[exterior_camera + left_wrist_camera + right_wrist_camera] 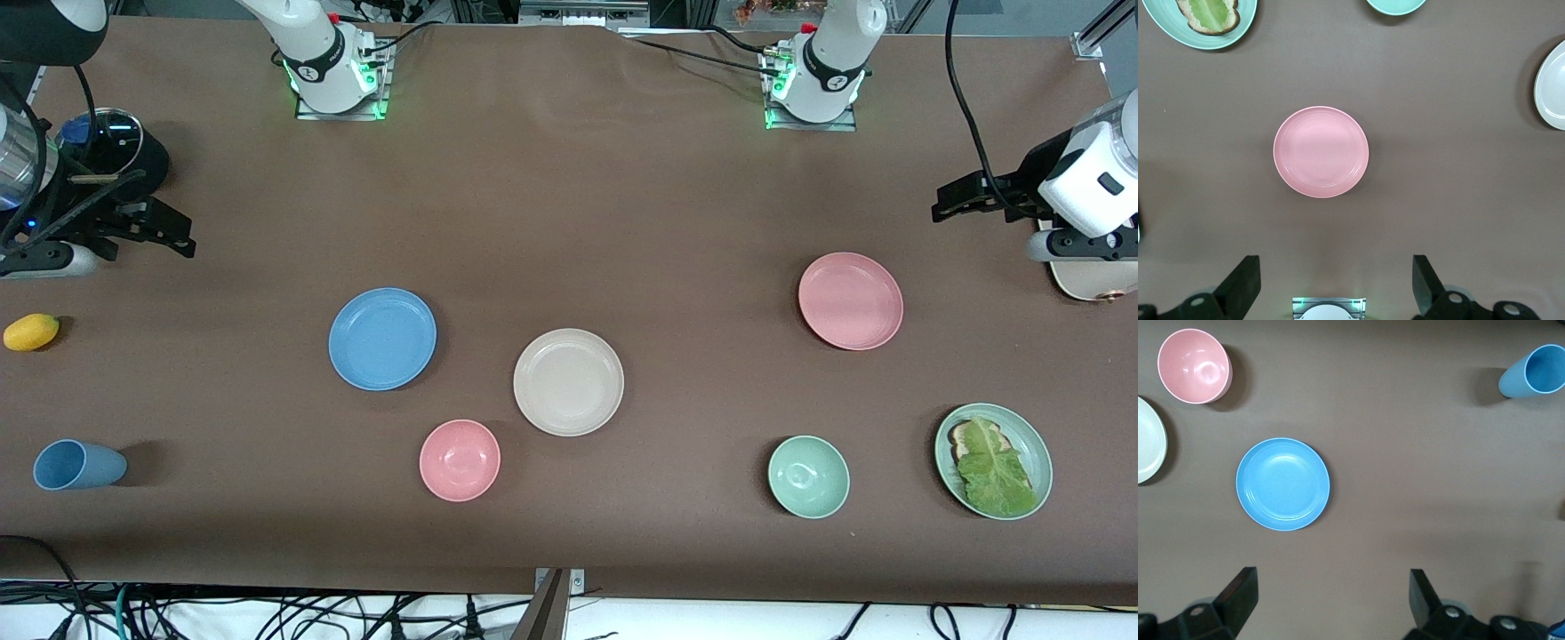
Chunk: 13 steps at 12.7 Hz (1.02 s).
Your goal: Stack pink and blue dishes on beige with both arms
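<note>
Left gripper (956, 203): up over the surface (622, 204) at the left arm's end, fingers (1241, 283) spread wide apart, empty; waiting.
Right gripper (173, 233): up over the right arm's end of the surface, fingers (1238, 593) spread wide apart, empty; waiting too.
Pink plate (851, 300): flat on the surface toward the left arm's end, alone, nothing on it; centred in the left wrist view (1321, 151).
Blue plate (382, 338): flat on the surface toward the right arm's end, bare; seen in the right wrist view (1283, 483).
Beige plate (568, 381): near mid-surface, between the blue and pink plates and slightly nearer the front camera than both; nothing stacked on it; apart from the blue plate.
Pink bowl (460, 460): nearer the front camera than the blue and beige plates, just beside the beige plate's rim, not touching.
Green bowl (808, 476): nearer the front camera than the pink plate, well apart from it.
Green oval plate (993, 460): at the left arm's end, beside the green bowl, carrying a lettuce leaf (994, 467) over a slice of bread (963, 436).
Blue cup (78, 465): standing upright at the right arm's end, near the front edge.
Yellow fruit (31, 332): at the right arm's end, farther from the front camera than the cup.
</note>
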Each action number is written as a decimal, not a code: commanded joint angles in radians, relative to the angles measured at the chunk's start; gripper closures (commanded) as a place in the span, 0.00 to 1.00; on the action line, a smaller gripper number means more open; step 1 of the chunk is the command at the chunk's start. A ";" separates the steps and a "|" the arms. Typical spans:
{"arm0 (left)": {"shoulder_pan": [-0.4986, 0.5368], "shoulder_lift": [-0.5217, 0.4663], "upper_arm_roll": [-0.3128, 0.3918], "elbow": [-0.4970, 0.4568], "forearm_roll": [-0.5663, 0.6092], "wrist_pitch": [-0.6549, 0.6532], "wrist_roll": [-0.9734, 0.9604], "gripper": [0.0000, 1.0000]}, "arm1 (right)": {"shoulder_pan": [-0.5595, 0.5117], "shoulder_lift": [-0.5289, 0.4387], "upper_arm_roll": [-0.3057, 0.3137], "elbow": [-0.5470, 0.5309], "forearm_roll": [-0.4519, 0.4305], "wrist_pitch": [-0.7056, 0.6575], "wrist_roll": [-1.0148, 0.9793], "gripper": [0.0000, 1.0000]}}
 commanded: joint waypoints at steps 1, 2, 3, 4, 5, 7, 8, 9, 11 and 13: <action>-0.001 0.004 -0.002 0.020 0.025 0.000 0.004 0.00 | 0.000 -0.014 -0.004 -0.030 0.015 0.018 0.013 0.00; -0.001 0.004 -0.002 0.020 0.025 0.000 0.004 0.00 | -0.001 -0.012 -0.004 -0.024 0.015 0.020 0.011 0.00; -0.003 0.004 -0.002 0.023 0.024 0.000 0.004 0.00 | 0.000 -0.012 -0.004 -0.026 0.015 0.020 0.011 0.00; -0.003 0.004 -0.002 0.025 0.024 0.000 0.004 0.00 | 0.000 -0.014 -0.004 -0.026 0.015 0.017 0.011 0.00; -0.001 0.006 -0.002 0.025 0.024 0.000 0.004 0.00 | -0.001 -0.014 -0.004 -0.026 0.015 0.015 0.011 0.00; -0.001 0.006 -0.002 0.025 0.024 0.000 0.004 0.00 | -0.001 -0.014 -0.007 -0.027 0.015 0.012 0.009 0.00; -0.001 0.006 -0.002 0.025 0.024 0.000 0.004 0.00 | -0.001 -0.012 -0.007 -0.027 0.015 0.017 0.009 0.00; -0.001 0.006 -0.002 0.025 0.024 0.000 0.004 0.00 | -0.001 -0.014 -0.007 -0.030 0.017 0.017 0.009 0.00; -0.001 0.012 -0.001 0.031 0.024 0.000 0.004 0.00 | -0.003 -0.014 -0.010 -0.030 0.017 0.015 0.009 0.00; -0.001 0.012 -0.001 0.032 0.024 0.000 0.004 0.00 | -0.001 -0.012 -0.021 -0.035 0.017 0.018 0.009 0.00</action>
